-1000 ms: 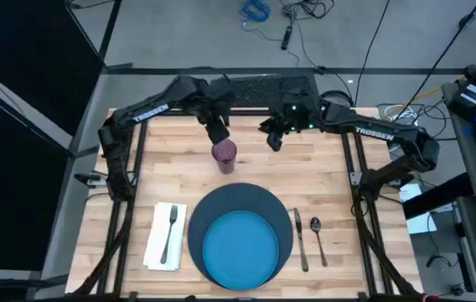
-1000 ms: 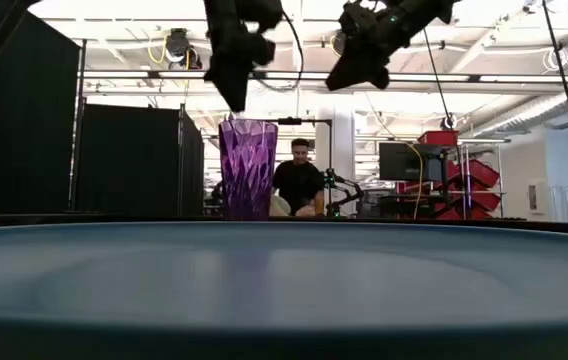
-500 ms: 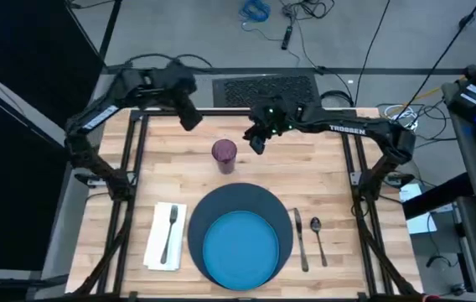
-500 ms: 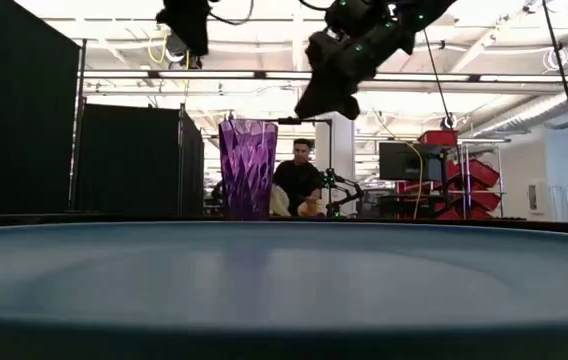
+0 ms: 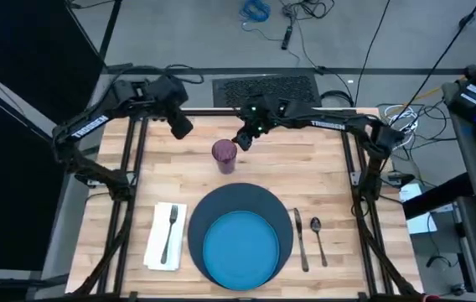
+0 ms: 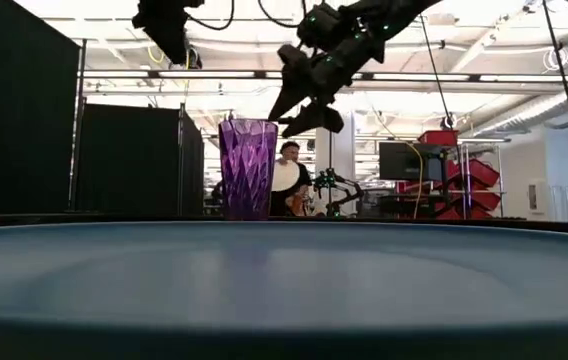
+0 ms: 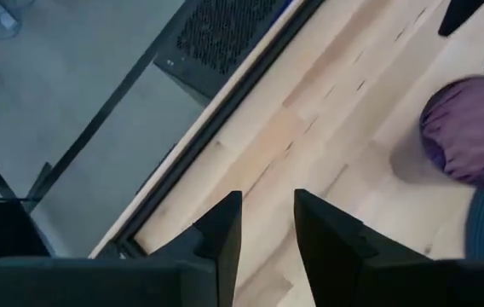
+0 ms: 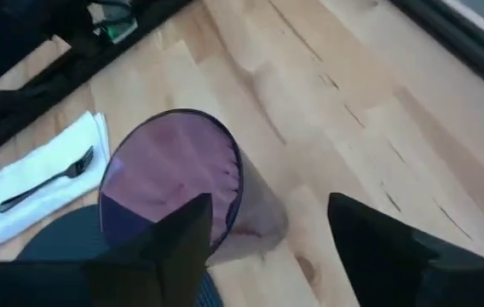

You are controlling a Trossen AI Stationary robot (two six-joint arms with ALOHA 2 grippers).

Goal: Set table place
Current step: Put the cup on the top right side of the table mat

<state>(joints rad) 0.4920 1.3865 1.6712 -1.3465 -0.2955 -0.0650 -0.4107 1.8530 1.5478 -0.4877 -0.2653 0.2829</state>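
Beyond the far edge lies a dark perforated metal panel on the grey floor, with a coiled blue cable farther off. Across the room a person in a black shirt sits beside red storage bins, and a tall black partition stands at left.

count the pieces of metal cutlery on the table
3. A metal fork lies on the white folded napkin left of the round dark blue mat; a metal knife and metal spoon lie right of it. None seems hidden.
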